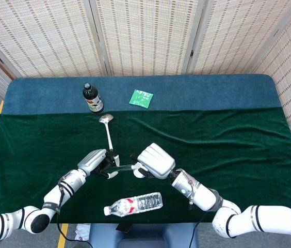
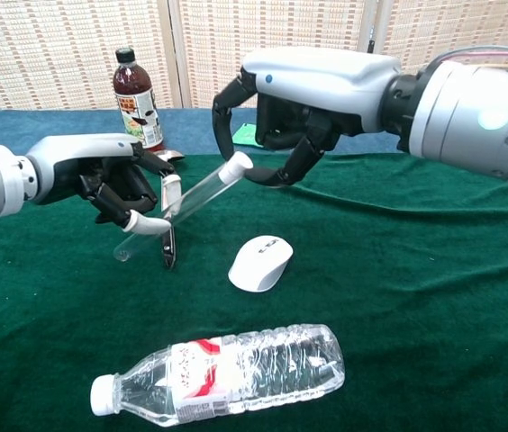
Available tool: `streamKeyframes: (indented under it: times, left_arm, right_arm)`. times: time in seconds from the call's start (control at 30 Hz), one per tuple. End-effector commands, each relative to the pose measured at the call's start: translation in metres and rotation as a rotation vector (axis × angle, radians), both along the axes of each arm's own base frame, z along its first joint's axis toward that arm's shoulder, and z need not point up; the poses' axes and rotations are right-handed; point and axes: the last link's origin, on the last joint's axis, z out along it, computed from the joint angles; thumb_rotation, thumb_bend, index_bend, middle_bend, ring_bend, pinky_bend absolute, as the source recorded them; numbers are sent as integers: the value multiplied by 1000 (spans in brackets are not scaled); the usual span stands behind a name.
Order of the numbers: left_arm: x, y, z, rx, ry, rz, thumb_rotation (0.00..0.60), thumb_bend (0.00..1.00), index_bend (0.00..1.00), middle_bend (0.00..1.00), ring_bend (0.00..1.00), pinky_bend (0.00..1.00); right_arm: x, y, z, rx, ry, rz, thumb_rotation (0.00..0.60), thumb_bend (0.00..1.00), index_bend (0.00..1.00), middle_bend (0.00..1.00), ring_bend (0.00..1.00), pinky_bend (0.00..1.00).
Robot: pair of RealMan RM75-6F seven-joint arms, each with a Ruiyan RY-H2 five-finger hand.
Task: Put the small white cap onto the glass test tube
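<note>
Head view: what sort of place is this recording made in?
Probably a staged robot test setup indoors: a table draped in green cloth, woven folding screens behind it, and unrelated props like a computer mouse and water bottle.

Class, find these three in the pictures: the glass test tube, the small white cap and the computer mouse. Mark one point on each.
glass test tube (image 2: 177, 210), chest view, middle of the clear barrel.
small white cap (image 2: 239, 163), chest view, on the tube's upper end.
computer mouse (image 2: 260, 262), chest view, top of its white shell.
</note>
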Motion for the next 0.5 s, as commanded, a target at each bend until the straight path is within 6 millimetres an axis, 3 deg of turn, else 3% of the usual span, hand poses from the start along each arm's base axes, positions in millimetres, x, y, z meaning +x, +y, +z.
streamKeyframes:
  times: [0.03, 0.1, 0.2, 0.37, 0.5]
  left_arm:
    - [-3, 0, -3, 3, 12, 3, 600, 513, 662, 920, 876, 829]
    - [-6, 0, -3, 15, 33, -6, 600, 513, 662, 920, 876, 829]
    - [-10, 1, -3, 35, 58, -6, 600, 512, 663, 920, 876, 829]
    - [-21, 5, -2, 58, 122, -9, 600, 513, 663, 920, 876, 829]
    - [-37, 10, 2, 107, 202, -13, 600, 513, 664, 920, 875, 829]
  right_arm:
    - [-3, 0, -1, 16, 19, -16, 600, 556, 178, 1000, 1000, 1000]
    - [-3, 0, -2, 19, 28, -20, 600, 440, 52, 997, 1000, 1000]
    - [-4, 1, -3, 25, 39, -29, 600, 353, 0, 994, 1000, 1000]
    - [-9, 2, 2, 23, 38, -52, 600, 349, 0, 994, 1000, 1000]
    - [-19, 0, 23, -33, 18, -82, 600, 350, 0, 993, 1000, 1000]
